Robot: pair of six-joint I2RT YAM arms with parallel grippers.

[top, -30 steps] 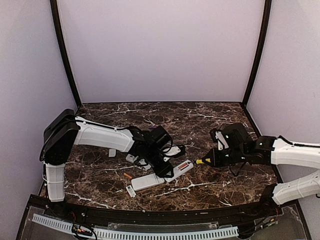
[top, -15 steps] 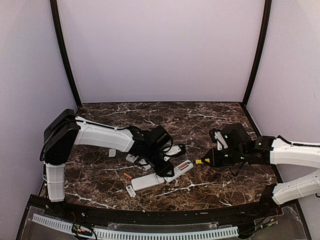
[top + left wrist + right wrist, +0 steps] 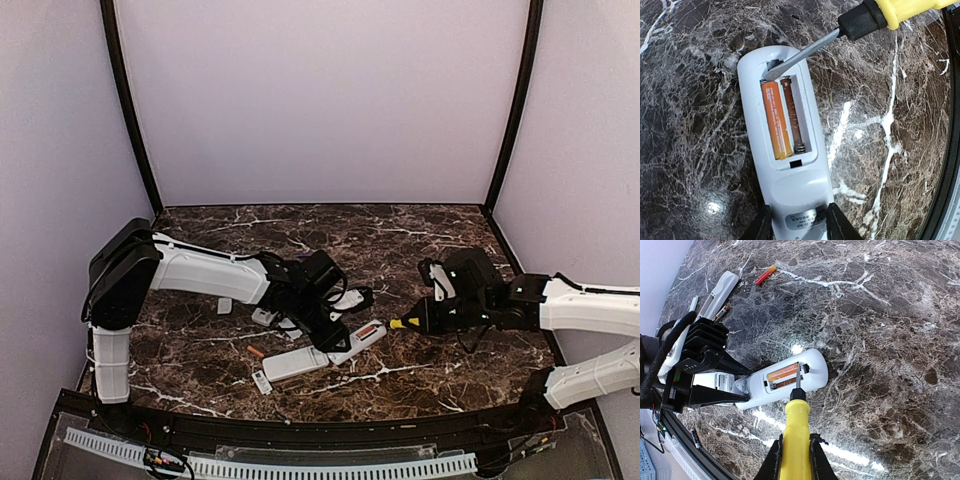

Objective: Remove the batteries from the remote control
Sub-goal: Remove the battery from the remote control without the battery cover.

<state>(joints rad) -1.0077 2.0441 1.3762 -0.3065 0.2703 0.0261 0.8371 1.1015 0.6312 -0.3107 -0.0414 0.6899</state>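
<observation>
A white remote control point(image 3: 790, 185) point(image 3: 366, 337) lies back-up on the marble with its battery bay uncovered. One orange battery point(image 3: 775, 120) point(image 3: 782, 373) sits in the left slot; the slot beside it looks dark brown with a spring at its end. My left gripper point(image 3: 800, 227) point(image 3: 335, 338) is shut on the remote's near end. My right gripper point(image 3: 796, 460) point(image 3: 428, 318) is shut on a yellow-handled screwdriver point(image 3: 796, 432) point(image 3: 900, 10), whose blade tip rests in the bay's far end by the battery's top.
A loose orange-red battery point(image 3: 765, 275) point(image 3: 256, 351) lies on the table. A second white remote point(image 3: 295, 362) and small white covers point(image 3: 262, 381) lie near the front edge; another remote point(image 3: 720, 290) lies further off. A dark battery point(image 3: 696, 437) lies near the table edge.
</observation>
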